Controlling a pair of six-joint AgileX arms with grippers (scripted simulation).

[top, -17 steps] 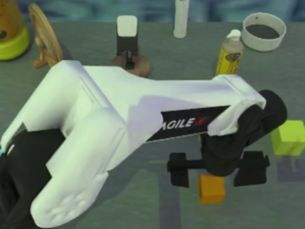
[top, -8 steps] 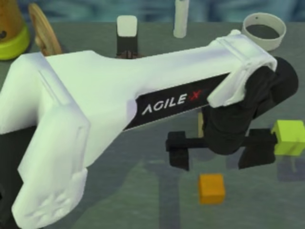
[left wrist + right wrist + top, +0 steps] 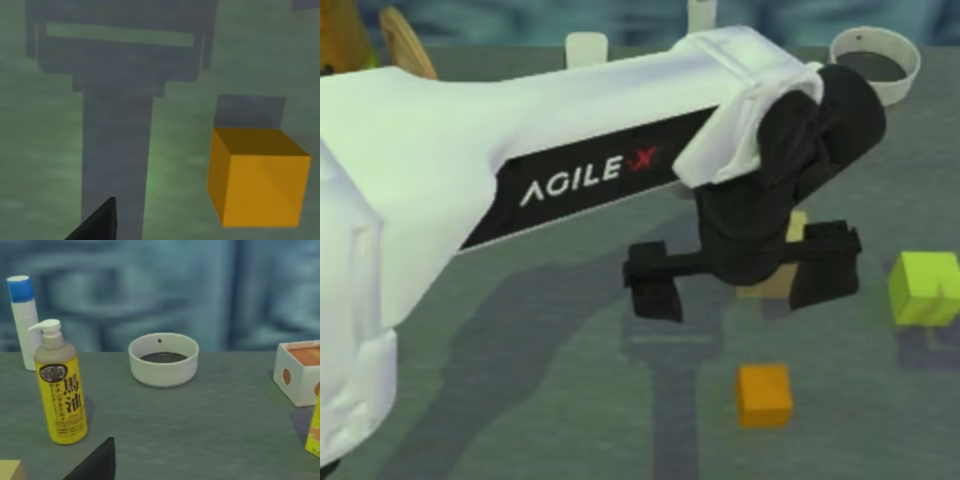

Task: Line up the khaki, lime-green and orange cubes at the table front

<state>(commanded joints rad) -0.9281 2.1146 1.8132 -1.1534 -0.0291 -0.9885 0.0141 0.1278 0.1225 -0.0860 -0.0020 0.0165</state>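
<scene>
The orange cube sits alone on the table near its front; the left wrist view shows this orange cube below the camera. My left gripper hangs open above and behind it, one black fingertip showing. The khaki cube lies mostly hidden under the left gripper; the right wrist view catches a corner of that khaki cube. At the right stands the lime-green cube. My right arm is out of the top view; its fingertip shows with nothing near it.
A white round bowl stands at the back right. In the right wrist view the yellow pump bottle, a blue-capped white bottle, the bowl and a white box line the back.
My left gripper has drawn away from the orange cube, rising and moving toward the back, and now covers the khaki cube. The orange cube stays where it was.
</scene>
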